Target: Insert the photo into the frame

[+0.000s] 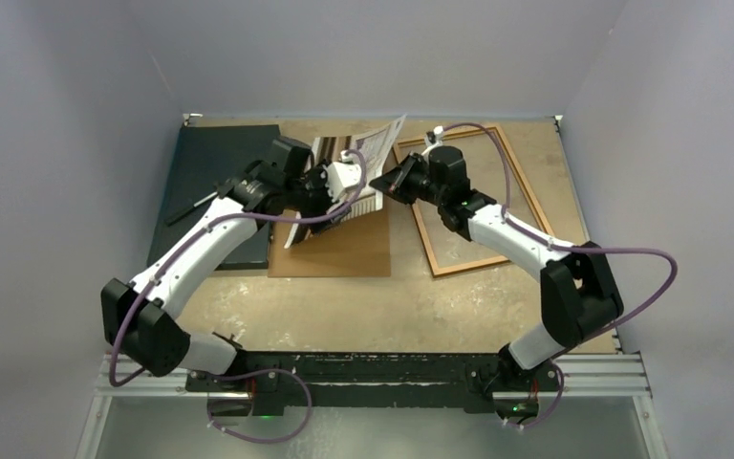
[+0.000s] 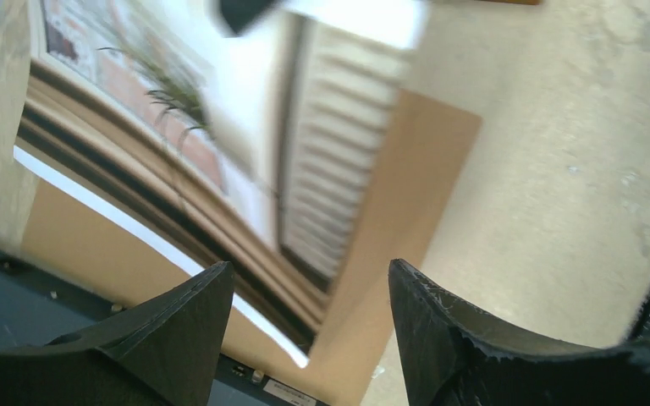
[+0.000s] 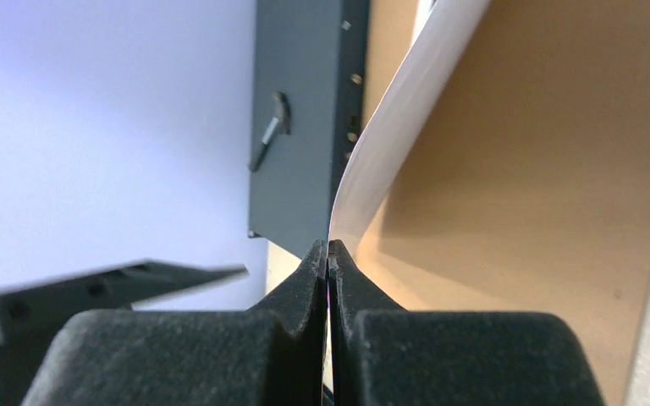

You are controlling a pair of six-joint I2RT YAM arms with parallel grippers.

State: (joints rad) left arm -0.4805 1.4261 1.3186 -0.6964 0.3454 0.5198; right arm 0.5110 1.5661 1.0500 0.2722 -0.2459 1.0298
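The photo (image 1: 375,153), a print of a spiky plant at a window, is lifted and tilted above the table's middle. My right gripper (image 1: 383,182) is shut on its right edge; the right wrist view shows the jaws (image 3: 328,250) pinching the thin white sheet (image 3: 389,127). My left gripper (image 1: 330,196) is open over the photo's near edge. In the left wrist view its fingers (image 2: 309,283) stand apart and hold nothing, with the photo (image 2: 178,101) beyond them. The frame (image 1: 532,196), with a narrow orange-brown border, lies flat on the table at the right.
A plain brown backing board (image 1: 344,251) lies flat under the photo and shows in both wrist views (image 2: 427,161) (image 3: 542,211). A dark grey-black mat (image 1: 212,172) lies at the left, near the back wall. The enclosure walls stand close on three sides.
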